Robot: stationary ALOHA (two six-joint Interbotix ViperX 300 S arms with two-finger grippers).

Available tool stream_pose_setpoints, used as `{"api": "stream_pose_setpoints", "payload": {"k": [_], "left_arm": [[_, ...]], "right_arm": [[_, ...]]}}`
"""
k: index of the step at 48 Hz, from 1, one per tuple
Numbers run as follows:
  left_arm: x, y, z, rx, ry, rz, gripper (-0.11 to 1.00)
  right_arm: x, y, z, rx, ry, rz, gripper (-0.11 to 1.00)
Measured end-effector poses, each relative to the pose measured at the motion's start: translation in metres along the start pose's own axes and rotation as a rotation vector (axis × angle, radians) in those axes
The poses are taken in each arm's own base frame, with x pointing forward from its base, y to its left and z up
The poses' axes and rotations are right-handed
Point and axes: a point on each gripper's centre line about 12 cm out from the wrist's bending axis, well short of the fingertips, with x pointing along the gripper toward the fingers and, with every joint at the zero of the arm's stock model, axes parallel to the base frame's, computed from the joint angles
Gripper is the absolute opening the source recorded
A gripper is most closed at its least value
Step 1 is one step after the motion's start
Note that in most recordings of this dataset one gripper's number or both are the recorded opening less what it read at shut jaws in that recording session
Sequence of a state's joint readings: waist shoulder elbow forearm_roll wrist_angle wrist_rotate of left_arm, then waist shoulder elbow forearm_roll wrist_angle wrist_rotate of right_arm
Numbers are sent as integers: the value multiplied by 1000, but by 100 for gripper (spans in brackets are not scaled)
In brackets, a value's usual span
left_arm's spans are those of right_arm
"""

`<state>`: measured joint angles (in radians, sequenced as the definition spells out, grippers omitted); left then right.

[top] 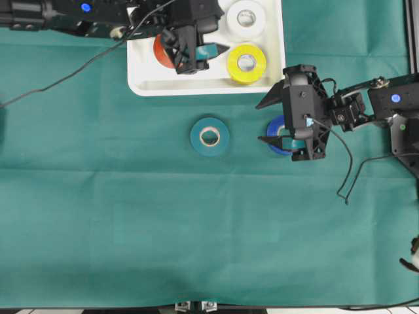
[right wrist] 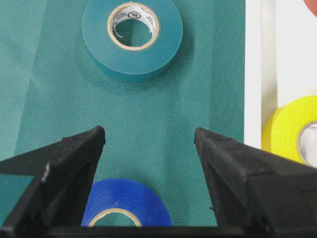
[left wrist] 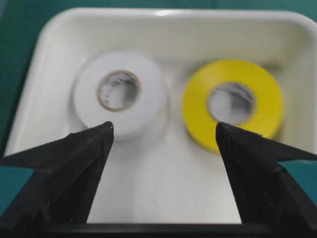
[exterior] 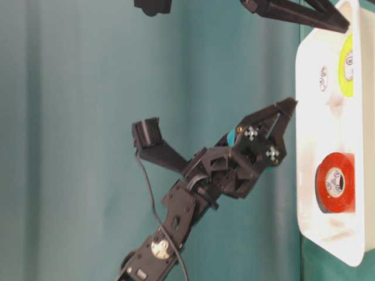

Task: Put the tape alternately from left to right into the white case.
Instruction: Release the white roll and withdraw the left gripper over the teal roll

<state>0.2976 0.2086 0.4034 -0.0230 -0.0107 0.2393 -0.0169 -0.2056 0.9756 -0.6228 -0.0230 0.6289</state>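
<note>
The glossy orange-red tape roll (top: 161, 52) lies flat in the shallow white plastic case (top: 196, 84) beside white (top: 246, 19) and yellow rolls (top: 246, 63); the left claw (top: 194, 53) hangs wide and empty, while the right claw (top: 273, 120), equally wide, straddles the blue roll (right wrist: 124, 210) on the green surface (top: 131, 209), teal roll (top: 209, 136) nearby.

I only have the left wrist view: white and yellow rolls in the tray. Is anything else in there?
Observer: Yes, an orange-red roll also lies in the white case.
Operator: What's out on the cloth?
Observer: A teal roll and a blue roll, both lying flat outside the case.
Operator: And the right gripper?
Observer: Open and empty, poised by the blue roll.
</note>
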Motion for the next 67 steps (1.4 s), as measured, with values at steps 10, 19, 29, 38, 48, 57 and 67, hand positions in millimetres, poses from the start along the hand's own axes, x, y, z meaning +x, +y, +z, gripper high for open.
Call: {"api": "stream_pose_setpoints", "payload": {"k": [10, 19, 29, 38, 48, 57, 67], "left_arm": [[-19, -21, -5, 23, 3, -37, 84], [-32, -35, -8, 40, 2, -64, 83], [-43, -52, -15, 61, 12, -97, 83], [-50, -67, -23, 81, 24, -128, 83], [-60, -86, -30, 108, 32, -170, 83], [-72, -102, -38, 127, 39, -205, 83], [-80, -115, -49, 125, 57, -237, 83]], "right_arm": [[0, 0, 0, 0, 0, 0, 80], [0, 0, 0, -2, -2, 0, 80], [0, 0, 0, 1, 0, -1, 80], [0, 0, 0, -2, 0, 0, 80], [0, 0, 1, -2, -3, 0, 80], [0, 0, 0, 0, 0, -1, 80], [0, 0, 0, 1, -2, -1, 80]]}}
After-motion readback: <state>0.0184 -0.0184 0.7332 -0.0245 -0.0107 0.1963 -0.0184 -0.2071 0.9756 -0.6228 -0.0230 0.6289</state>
